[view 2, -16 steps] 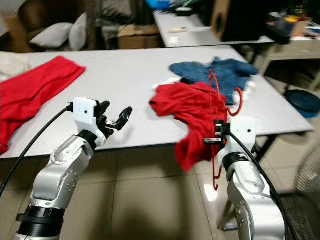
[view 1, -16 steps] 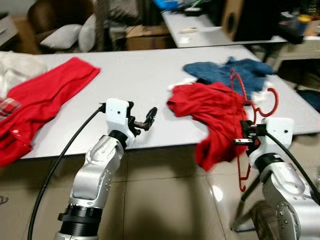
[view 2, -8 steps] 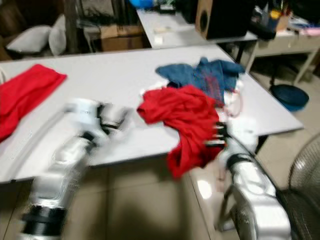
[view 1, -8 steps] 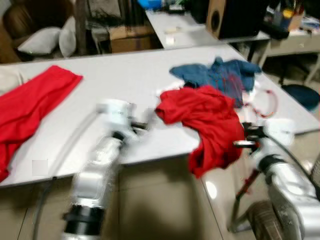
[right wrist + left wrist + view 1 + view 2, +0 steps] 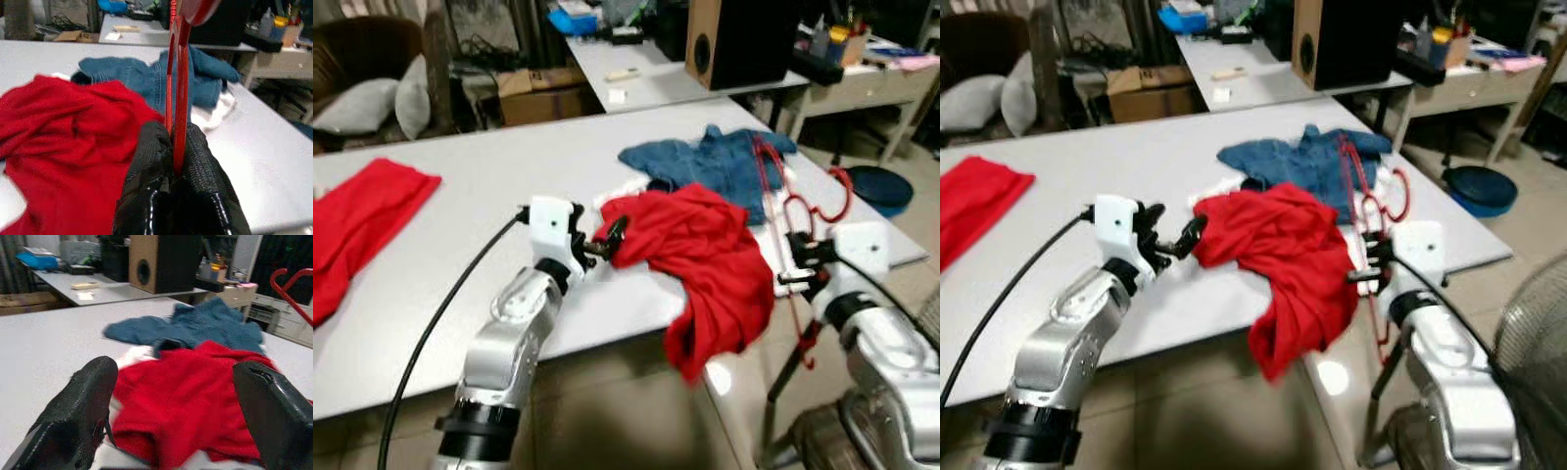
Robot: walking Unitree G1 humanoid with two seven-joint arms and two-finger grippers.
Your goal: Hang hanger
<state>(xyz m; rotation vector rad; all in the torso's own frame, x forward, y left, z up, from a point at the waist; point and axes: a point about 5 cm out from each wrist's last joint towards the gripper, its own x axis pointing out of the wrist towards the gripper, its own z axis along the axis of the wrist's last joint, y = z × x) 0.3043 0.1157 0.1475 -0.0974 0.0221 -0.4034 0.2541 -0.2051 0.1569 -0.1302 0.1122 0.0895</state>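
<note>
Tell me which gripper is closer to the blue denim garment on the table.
Right. The right gripper, shut on the red hanger, sits just beside the blue denim garment. The left gripper is farther, open at the red shirt.

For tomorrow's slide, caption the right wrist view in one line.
Right gripper shut on a red hanger, above a red shirt and blue garment on the table.

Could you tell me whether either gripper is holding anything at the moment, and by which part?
The right gripper is shut on the red hanger, pinching one of its thin bars between the fingertips. The left gripper is open near the red garment, holding nothing.
</note>
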